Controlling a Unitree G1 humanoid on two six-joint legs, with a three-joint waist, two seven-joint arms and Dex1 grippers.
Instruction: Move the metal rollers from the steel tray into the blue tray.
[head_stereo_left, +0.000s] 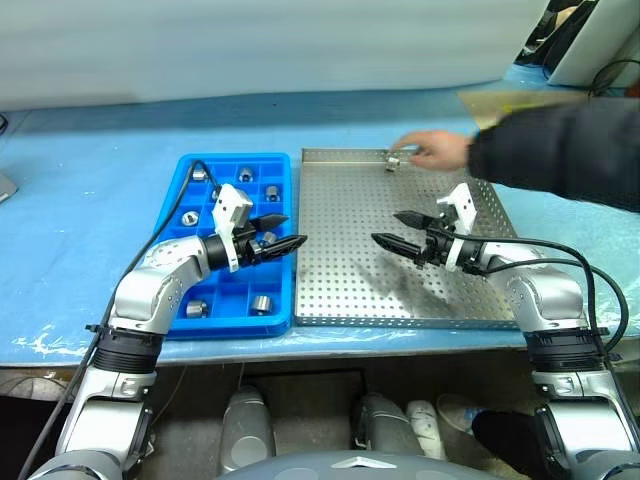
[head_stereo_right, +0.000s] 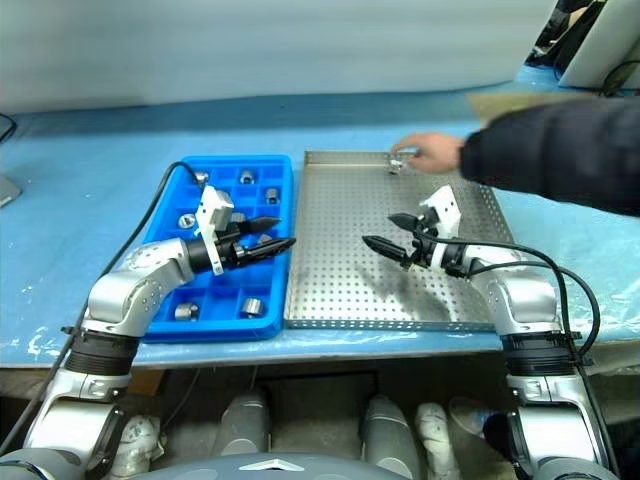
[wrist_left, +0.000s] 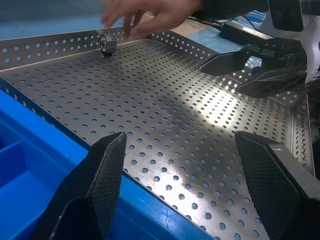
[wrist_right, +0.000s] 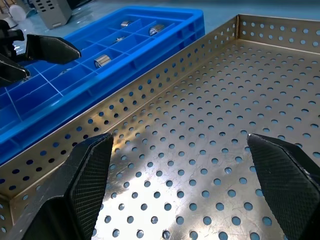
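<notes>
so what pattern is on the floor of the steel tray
Rows of small round holes across the shiny silver steel tray, clearest in the right wrist view.

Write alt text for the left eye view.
A person's hand sets a metal roller at the far edge of the steel tray. Both open grippers, left and right, hover beside the blue tray holding rollers.

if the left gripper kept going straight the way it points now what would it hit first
Probably the right gripper, which sits ahead of the open left gripper across the steel tray. The left gripper looks high enough to pass over the tray's floor, though depth is hard to judge.
</notes>
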